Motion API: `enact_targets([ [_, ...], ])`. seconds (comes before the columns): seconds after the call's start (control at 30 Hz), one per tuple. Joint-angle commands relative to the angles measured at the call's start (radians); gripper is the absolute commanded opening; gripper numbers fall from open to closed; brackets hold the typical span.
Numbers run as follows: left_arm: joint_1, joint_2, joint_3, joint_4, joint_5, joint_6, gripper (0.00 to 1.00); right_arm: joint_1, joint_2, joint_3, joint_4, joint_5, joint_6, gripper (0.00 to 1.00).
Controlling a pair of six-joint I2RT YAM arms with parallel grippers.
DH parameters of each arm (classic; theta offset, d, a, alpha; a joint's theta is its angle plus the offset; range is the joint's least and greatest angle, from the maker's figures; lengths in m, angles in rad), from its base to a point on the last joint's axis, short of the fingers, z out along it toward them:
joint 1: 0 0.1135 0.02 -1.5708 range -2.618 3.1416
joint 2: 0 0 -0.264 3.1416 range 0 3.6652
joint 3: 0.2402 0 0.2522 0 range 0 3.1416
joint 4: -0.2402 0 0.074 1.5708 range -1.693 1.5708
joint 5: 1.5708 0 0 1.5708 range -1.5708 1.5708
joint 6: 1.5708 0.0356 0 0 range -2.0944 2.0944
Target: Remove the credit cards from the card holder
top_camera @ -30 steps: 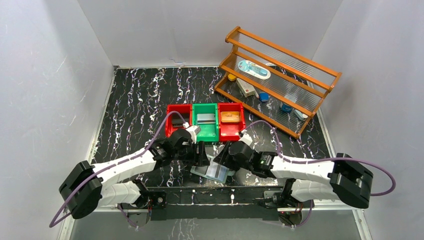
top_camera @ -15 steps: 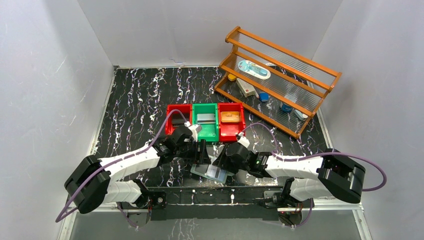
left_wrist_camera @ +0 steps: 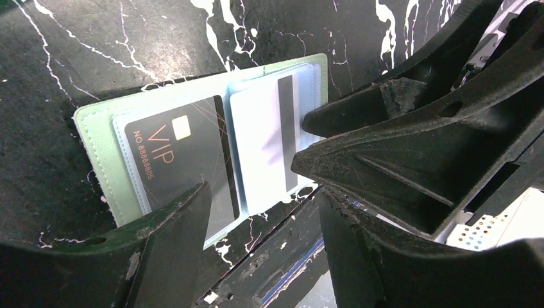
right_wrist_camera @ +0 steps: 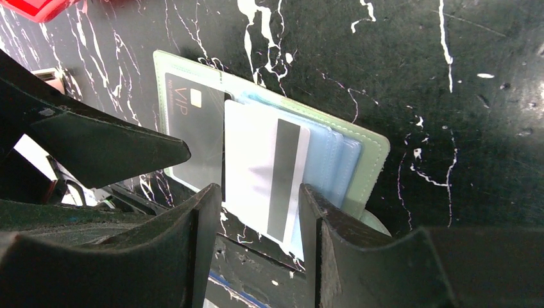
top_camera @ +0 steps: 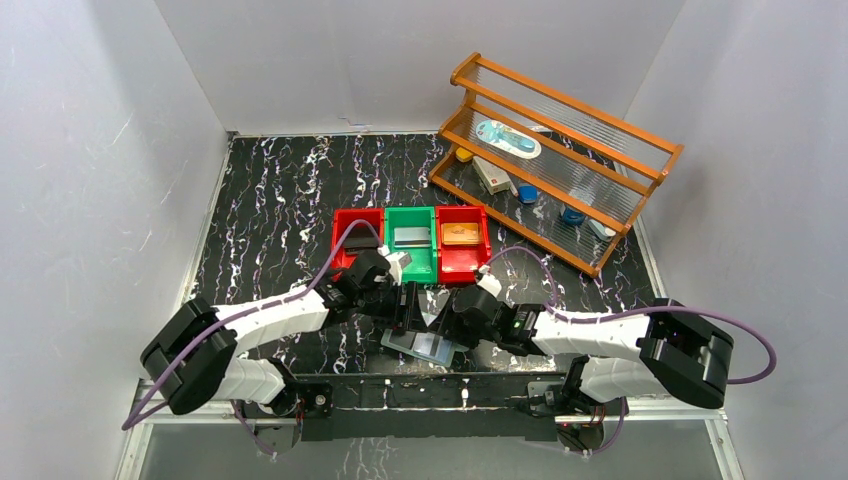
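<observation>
Left tool (left_wrist_camera: 260, 215) and right tool (right_wrist_camera: 256, 205) are hovering half-open, empty; one should be pinning holder (left_wrist_camera: 96, 160), other sliding card (right_wrist_camera: 250, 160) out.

Sage-green card holder (left_wrist_camera: 96, 144); black VIP card (left_wrist_camera: 179, 154); white-veined black table (left_wrist_camera: 96, 51).

Coloured bins (top_camera: 411, 210), wooden rack (top_camera: 570, 102)

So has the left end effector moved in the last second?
Yes. The left end effector has shifted slightly right, now more squarely below the green bin.
</observation>
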Motion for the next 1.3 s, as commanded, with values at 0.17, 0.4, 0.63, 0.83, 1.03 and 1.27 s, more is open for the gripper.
enact_targets([
  [0.17,0.005,0.041,0.004,0.053,0.062,0.007,0.61,-0.003,0.030,-0.021,0.009,0.001,0.011,0.56],
  [0.4,0.008,0.057,-0.064,0.105,0.033,-0.028,0.60,-0.003,0.089,-0.040,0.020,-0.020,0.045,0.56],
  [0.63,0.012,0.063,-0.104,0.196,0.092,-0.053,0.54,-0.003,0.092,-0.063,0.035,-0.020,0.064,0.56],
  [0.83,0.014,0.048,-0.106,0.192,0.079,-0.060,0.45,-0.004,0.084,-0.068,0.024,-0.011,0.070,0.56],
  [1.03,0.014,0.008,-0.108,0.161,0.045,-0.054,0.34,-0.004,0.084,-0.067,0.014,-0.004,0.071,0.56],
  [1.27,0.014,0.013,-0.109,0.185,0.083,-0.049,0.14,-0.004,0.082,-0.063,0.006,0.001,0.070,0.56],
])
